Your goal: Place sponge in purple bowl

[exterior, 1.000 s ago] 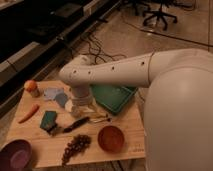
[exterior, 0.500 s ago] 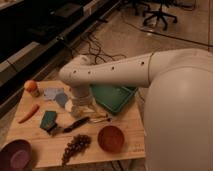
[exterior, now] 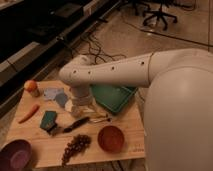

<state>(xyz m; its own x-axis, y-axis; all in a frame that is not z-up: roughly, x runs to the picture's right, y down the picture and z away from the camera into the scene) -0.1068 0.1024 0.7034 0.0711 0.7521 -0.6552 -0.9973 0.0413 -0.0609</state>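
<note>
The teal-green sponge (exterior: 48,120) lies on the wooden table (exterior: 125,125), left of centre. The purple bowl (exterior: 17,155) stands at the table's front left corner, apart from the sponge. My gripper (exterior: 79,115) hangs at the end of the white arm (exterior: 110,72), well above the table and just right of the sponge, with the white wrist covering most of it. Nothing shows in its grasp. A dark elongated object (exterior: 75,124) lies just below it.
An orange-brown bowl (exterior: 110,138) stands front right, a green tray (exterior: 114,96) at the back, dark grapes (exterior: 76,145) at the front. A carrot (exterior: 28,113), an orange fruit (exterior: 31,86) and a pale blue cloth (exterior: 56,95) lie at the left. Shelving runs along the left.
</note>
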